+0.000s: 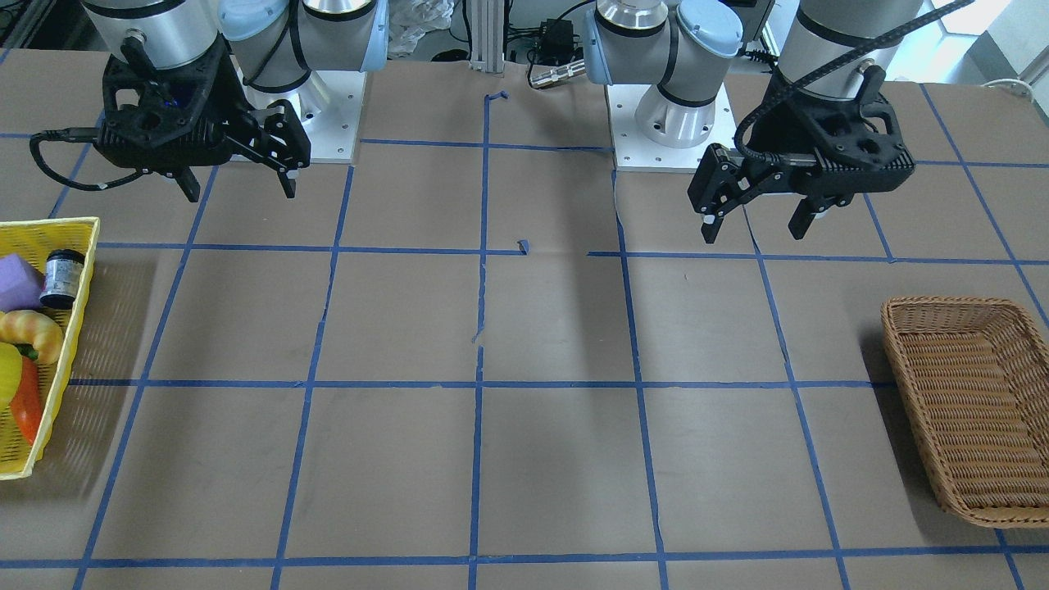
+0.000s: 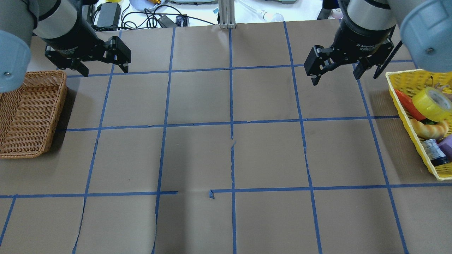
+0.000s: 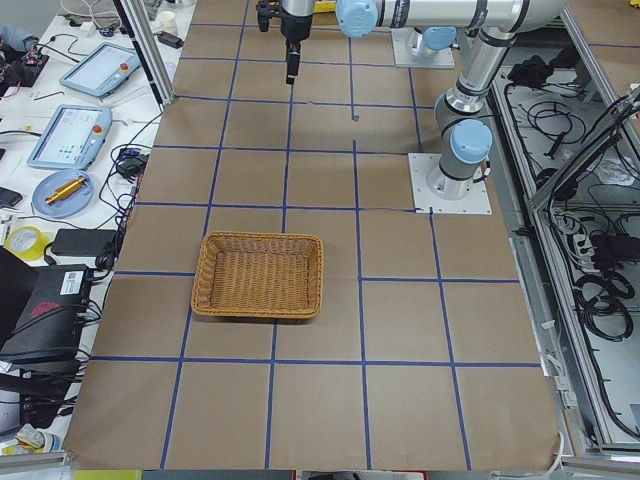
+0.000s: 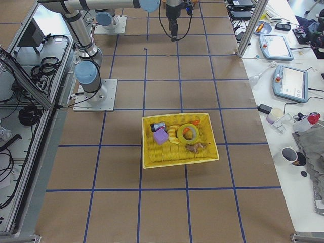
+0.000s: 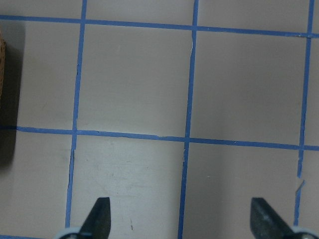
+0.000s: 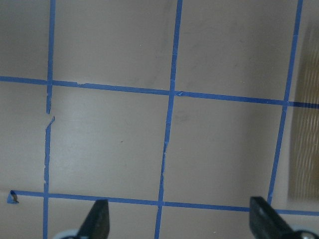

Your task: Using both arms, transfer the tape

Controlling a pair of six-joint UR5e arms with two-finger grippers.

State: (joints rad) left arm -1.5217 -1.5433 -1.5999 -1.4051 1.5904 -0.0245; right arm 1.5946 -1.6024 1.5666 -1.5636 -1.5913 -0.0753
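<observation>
The only lettering that can be made out is white print on the black body of the right claw (image 2: 335, 79), seen from overhead; it begins "2F Adapt" and the rest is too small to read. A small dark jar (image 2: 433, 152) carries a pale label whose print is not legible.

The translucent yellow roll of tape (image 2: 431, 103) is a wide ring with a whitish inner core and a glossy, see-through wall. It lies tilted inside the yellow plastic mesh basket (image 2: 406, 71), in the half farther from the robot's base. It rests on top of a red-orange toy vegetable (image 2: 408, 104), next to a tan croissant-shaped toy (image 2: 429, 128). The jar and a purple foam block (image 2: 446, 146) fill the nearer half. From the right-end camera the tape (image 4: 188, 132) shows as a yellow ring with something orange visible through its hole.

The right claw hangs above the brown paper-covered surface (image 2: 197, 98), which is marked with a grid of blue tape lines. It is near the yellow basket, clear of the tape, with its two fingers spread apart and nothing between them. Its wrist camera shows both fingertips (image 6: 99, 214) wide apart over bare paper.

The left claw (image 2: 105, 72) is also spread and holds nothing. It hangs near the far end of a brown woven wicker basket (image 2: 60, 116), which sits at the opposite end of the surface from the yellow one.
</observation>
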